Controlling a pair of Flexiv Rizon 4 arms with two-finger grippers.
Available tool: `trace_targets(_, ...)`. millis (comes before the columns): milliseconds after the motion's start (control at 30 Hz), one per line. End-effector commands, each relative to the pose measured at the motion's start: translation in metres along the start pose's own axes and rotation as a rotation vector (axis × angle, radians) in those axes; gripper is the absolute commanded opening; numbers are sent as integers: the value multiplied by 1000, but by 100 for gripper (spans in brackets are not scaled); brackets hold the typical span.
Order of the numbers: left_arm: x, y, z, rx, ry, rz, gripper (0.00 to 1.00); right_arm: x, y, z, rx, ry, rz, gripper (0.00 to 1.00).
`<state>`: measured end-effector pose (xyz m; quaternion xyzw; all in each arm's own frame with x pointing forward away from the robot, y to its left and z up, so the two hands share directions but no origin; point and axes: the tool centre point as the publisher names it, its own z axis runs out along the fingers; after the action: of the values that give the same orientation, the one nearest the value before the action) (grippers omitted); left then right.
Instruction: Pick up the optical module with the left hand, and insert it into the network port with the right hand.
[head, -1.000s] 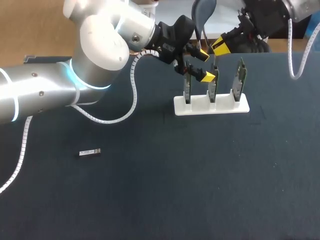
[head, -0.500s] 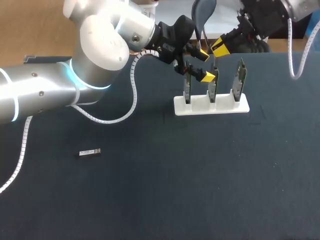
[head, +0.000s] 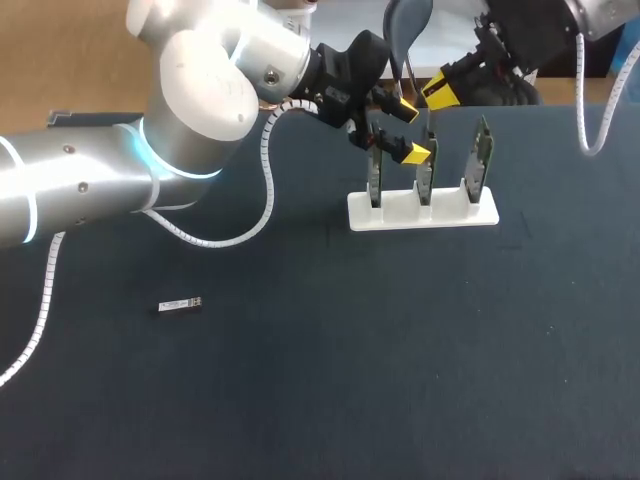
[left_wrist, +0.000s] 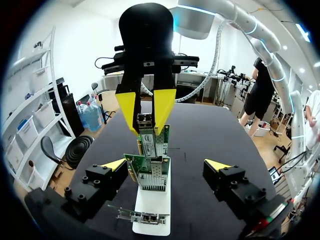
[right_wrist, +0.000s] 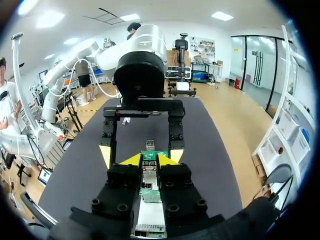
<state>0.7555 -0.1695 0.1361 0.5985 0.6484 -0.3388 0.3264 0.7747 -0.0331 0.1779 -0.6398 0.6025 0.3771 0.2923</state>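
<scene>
A white rack (head: 455, 215) stands towards the far side of a dark table (head: 400, 350) and holds three green network cards (head: 482, 160) upright in a row of slots. The optical module (head: 178, 305), small and silvery, lies flat on the table's near left part, well apart from the rack and both arms. The left gripper (head: 408, 131) hangs over the rack's middle card, its yellow-tipped fingers spread wide and holding nothing. The right gripper (right_wrist: 150, 161) comes down from the far side, its fingers drawn close and clamped from two sides on another optical module at the network port of a card.
</scene>
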Motion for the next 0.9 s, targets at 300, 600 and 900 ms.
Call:
trace_targets(300, -2, 2, 1, 3, 7, -2, 100, 2, 5, 3, 27, 22, 18, 0)
trace_targets(600, -2, 2, 1, 3, 7, -2, 100, 5, 2, 4, 24, 24, 27, 0)
trace_targets(900, -2, 2, 1, 3, 7, -2, 100, 9, 1, 6, 24, 31, 40, 0)
